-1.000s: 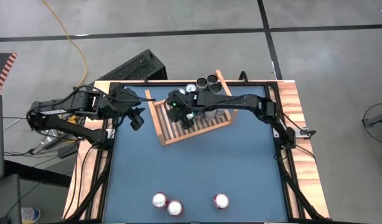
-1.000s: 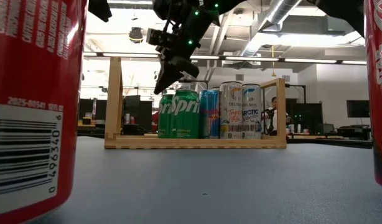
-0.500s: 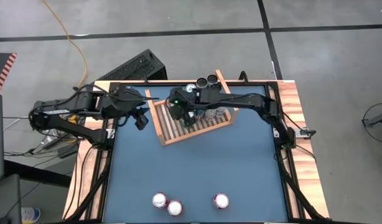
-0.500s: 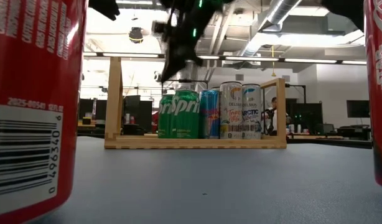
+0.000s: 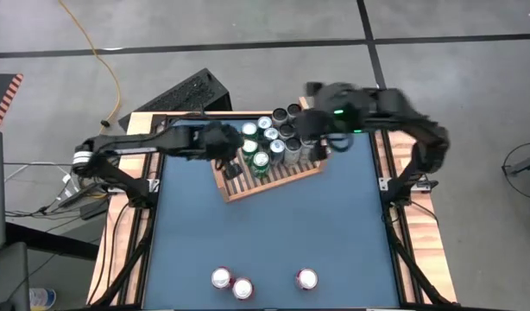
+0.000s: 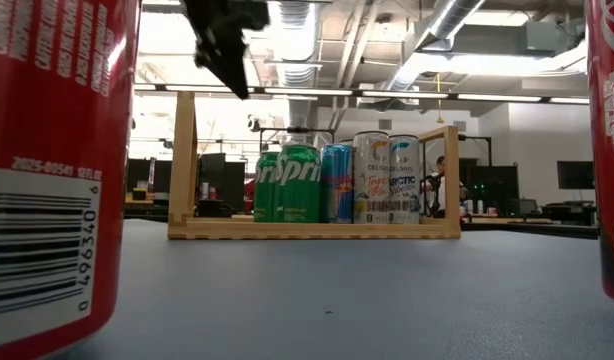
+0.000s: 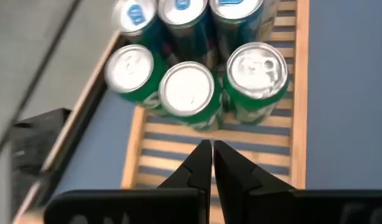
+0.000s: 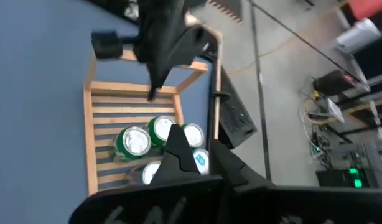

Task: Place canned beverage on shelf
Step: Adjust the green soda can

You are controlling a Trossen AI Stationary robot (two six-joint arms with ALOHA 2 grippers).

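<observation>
Two arms over one blue-topped table. Shelf: light-brown wooden rack, slatted base, low side boards, lying askew at the table's far middle; in the low view it shows as a flat base with upright end posts. Cans in the shelf: a cluster packed toward its far end, green Sprite cans nearest the bare slats, a blue can and taller pale cans beside them. Left gripper: above the shelf's bare slats just beside the green cans, fingers pressed together, holding nothing. Right gripper: above the shelf's far right corner, fingers closed, nothing between them. Three red cans standing well apart from the shelf at the table's near edge, two touching, one alone; two loom at the low view's sides, one with a barcode. Surroundings: grey floor, yellow cable, black wedge-shaped box behind the table; open office hall with ceiling ducts beyond.
</observation>
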